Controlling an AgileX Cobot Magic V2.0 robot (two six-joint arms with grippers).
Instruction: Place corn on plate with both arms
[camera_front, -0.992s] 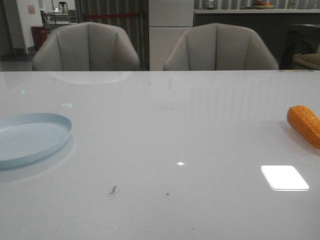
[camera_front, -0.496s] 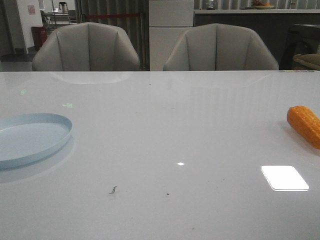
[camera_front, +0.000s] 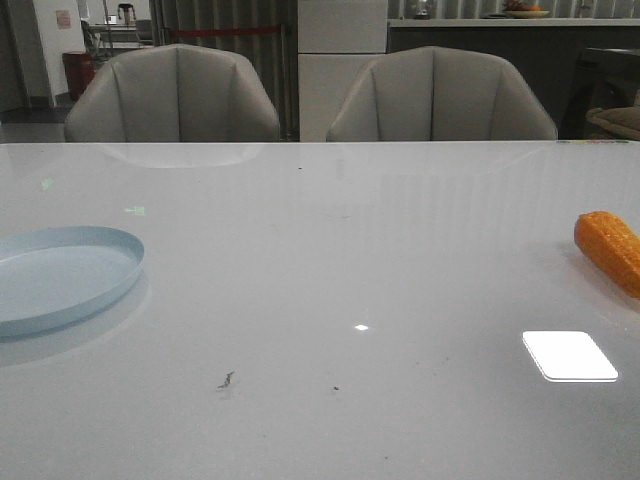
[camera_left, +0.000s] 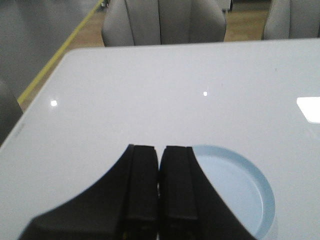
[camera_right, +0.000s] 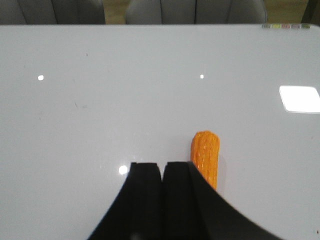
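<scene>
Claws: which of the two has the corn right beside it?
The right claw: the orange corn lies beside it. The left claw has only the plate.

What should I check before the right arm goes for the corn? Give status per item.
1. Corn located: ok. It lies on the table at the right edge of the front view, partly cut off there.
2. Plate holds nothing: ok. It sits at the far left.
3. Right hand ready to grasp: not ok. Its fingers are shut and hold nothing; open them first.
4. Right hand lined up on the corn: not ok. The cob lies beside the fingers, not between them.
5. Left hand state: shut and holding nothing, above the plate's edge.
6. Arms' clearance from each other: cannot tell. Neither shows in the front view.
</scene>
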